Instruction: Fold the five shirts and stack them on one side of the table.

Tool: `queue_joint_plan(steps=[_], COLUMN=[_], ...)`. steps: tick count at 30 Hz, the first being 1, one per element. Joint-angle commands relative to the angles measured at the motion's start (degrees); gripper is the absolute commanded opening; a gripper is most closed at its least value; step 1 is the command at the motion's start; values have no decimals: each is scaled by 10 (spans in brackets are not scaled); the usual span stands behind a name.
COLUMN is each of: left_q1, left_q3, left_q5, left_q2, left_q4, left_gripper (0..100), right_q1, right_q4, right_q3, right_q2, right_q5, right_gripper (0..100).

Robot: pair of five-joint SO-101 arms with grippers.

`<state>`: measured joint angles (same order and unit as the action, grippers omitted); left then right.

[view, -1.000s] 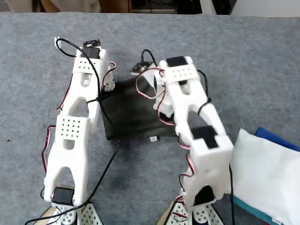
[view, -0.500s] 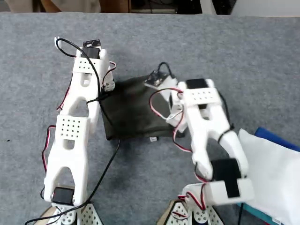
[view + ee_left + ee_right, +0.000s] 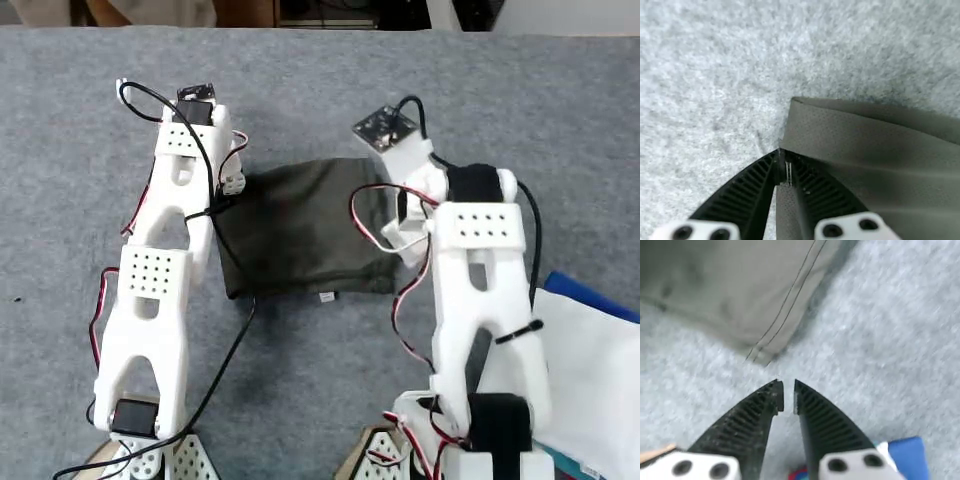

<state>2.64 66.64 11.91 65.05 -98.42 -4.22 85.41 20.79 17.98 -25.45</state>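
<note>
Left wrist view: shirt (image 3: pixel 865 145) in gripper (image 3: pixel 784 162)

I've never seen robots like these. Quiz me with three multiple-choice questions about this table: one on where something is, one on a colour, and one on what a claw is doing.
1. Where does the white shirt lie?
A) in the middle of the table
B) to the right of the right arm, on top of a blue cloth
C) draped over an arm

2. What colour is the folded shirt between the two arms?
A) red
B) yellow
C) dark olive green

3. What is the left claw doing?
A) pinching that folded shirt's edge
B) hanging wide open in the air
C) gripping a cable

Answers:
1 B: the high view shows the white cloth lying over the blue, beside that arm.
2 C: the high view and both wrist views show it dull green.
3 A: the left wrist view shows the cloth's edge between its closed jaws.
</note>
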Motion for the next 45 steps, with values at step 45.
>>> queue_joint_plan(steps=[45], left_q1=[-11], left_q3=[1], left_q5=[-4], left_q2=[0], left_q4=[14], left_gripper=[19], right_q1=[-128], right_q4=[-339], right_q3=[0], right_q2=[-342], right_q5=[593], right_gripper=[334])
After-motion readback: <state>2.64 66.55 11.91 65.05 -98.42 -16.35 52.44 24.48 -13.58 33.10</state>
